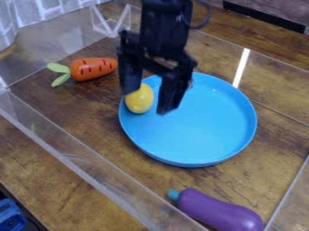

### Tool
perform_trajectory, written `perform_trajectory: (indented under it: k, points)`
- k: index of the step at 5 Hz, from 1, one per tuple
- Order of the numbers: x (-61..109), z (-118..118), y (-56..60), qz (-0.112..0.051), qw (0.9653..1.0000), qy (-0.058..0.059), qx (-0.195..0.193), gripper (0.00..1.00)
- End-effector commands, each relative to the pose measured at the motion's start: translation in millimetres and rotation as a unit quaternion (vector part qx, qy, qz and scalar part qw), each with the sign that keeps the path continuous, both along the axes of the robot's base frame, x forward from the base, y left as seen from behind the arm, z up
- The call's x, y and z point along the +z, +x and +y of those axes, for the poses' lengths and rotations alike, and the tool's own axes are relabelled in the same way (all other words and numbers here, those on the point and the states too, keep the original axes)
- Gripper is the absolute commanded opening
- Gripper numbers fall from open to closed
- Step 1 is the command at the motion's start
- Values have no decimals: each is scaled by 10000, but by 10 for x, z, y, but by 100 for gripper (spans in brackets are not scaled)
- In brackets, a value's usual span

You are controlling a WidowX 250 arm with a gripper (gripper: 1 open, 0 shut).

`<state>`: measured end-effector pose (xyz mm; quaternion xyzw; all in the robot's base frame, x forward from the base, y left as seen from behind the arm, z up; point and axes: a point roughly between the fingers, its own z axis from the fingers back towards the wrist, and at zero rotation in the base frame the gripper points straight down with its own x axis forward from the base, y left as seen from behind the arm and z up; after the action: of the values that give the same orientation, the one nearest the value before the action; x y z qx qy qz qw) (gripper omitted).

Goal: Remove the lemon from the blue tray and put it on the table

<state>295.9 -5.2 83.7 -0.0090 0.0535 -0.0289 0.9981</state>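
The lemon (141, 99) sits in the blue tray (191, 144), toward its upper-left rim. The gripper (150, 101) is spread around or above it, contact unclear; closing off-centre could squirt the smooth, rounded fruit across the tray.

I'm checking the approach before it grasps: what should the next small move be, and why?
Probably lower slightly toward the lemon with the fingers open: they hang apart above the tray, and the lemon still seems ungrasped at its rim.
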Motion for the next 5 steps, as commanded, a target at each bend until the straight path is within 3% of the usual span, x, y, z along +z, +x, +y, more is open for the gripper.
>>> perform_trajectory:
  k: [1, 5]
  points:
    - [-7, 110, 89, -201, 9998, 29, 77, 100]
    - [-17, 278, 286, -519, 9984, -108, -175, 100]
